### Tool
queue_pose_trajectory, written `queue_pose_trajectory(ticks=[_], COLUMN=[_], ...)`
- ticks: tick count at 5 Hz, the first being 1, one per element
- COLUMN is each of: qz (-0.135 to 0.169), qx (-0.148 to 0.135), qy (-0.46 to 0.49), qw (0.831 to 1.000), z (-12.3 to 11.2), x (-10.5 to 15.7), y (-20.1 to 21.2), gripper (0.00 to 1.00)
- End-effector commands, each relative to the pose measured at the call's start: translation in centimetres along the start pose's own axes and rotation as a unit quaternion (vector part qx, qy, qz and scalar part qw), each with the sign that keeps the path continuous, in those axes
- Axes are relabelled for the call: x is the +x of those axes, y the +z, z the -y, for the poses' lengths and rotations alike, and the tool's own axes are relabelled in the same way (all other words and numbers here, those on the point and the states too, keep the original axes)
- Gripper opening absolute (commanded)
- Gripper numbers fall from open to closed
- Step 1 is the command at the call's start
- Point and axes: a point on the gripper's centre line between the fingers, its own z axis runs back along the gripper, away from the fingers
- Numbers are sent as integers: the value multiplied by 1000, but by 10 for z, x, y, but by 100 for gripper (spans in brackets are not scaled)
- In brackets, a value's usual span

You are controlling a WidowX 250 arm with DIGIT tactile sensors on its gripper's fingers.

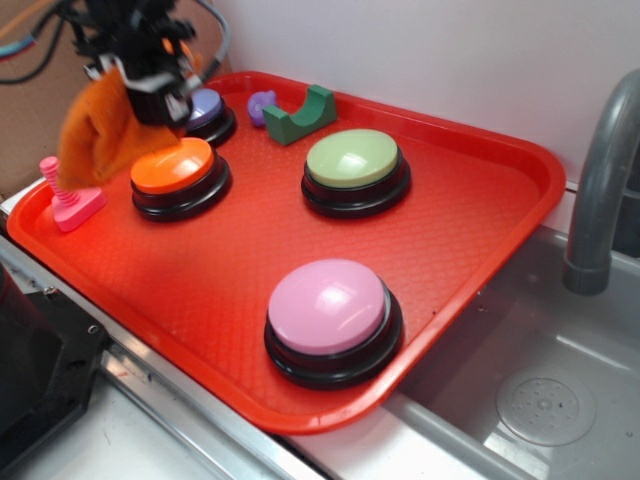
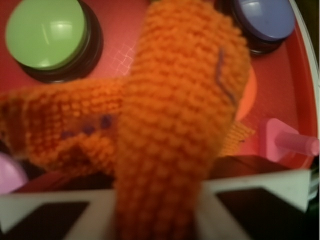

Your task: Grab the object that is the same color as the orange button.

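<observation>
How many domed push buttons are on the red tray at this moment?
4. Orange button at the left under the hanging rag, purple button behind it, green button mid-tray, pink button nearest the front. The rag could hide more.

A tray rests on the counter just left of a sink, with the faucet past the tray's right rim. On the tray stand four buttons. Taking the orange button as landmark: the purple button is just behind it, the green button to its right, the pink button in front and to the right. A screw-shaped toy stands to its left near the tray's rim. A small ring and an arch block lie behind it to the right, touching each other. The rag hangs from the gripper above the button's left rear.
</observation>
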Motion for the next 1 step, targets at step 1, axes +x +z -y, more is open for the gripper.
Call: queue_pose_trajectory(ticks=[1], qz=[65], qx=[-43], qy=[-3], qw=[997], z=[-25], x=[-3], y=[37], gripper=[0])
